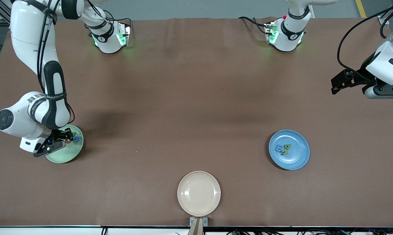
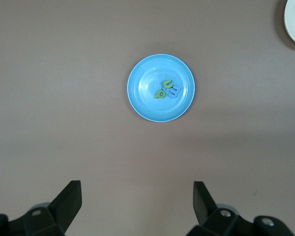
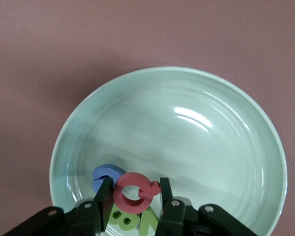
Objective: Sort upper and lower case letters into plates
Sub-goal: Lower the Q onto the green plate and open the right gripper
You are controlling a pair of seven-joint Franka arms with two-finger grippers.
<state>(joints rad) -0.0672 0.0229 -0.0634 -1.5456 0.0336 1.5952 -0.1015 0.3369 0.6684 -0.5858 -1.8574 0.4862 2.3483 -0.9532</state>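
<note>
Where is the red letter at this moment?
The red letter is held by the right gripper over the mint green plate, at the right arm's end of the table.

Surfaces as I read them from my station:

- Table [image 1: 189,98]: brown matt cloth-like cover, faintly creased.
- Mint green plate [image 3: 196,128]: smooth, glossy, with a bright highlight at its 1 o'clock.
- Blue plate [image 2: 147,98]: smooth, soft sheen.
- Cream plate [image 1: 199,193]: smooth, low gloss.
- Red letter [image 3: 132,191] and blue letter [image 3: 104,173]: matt, foam-like, slightly grainy.
- Right gripper [image 3: 134,204]: black matt plastic fingers with metal screws.
- Left gripper [image 2: 137,204]: black matt fingers.
- Arm shells: white glossy plastic.
</note>
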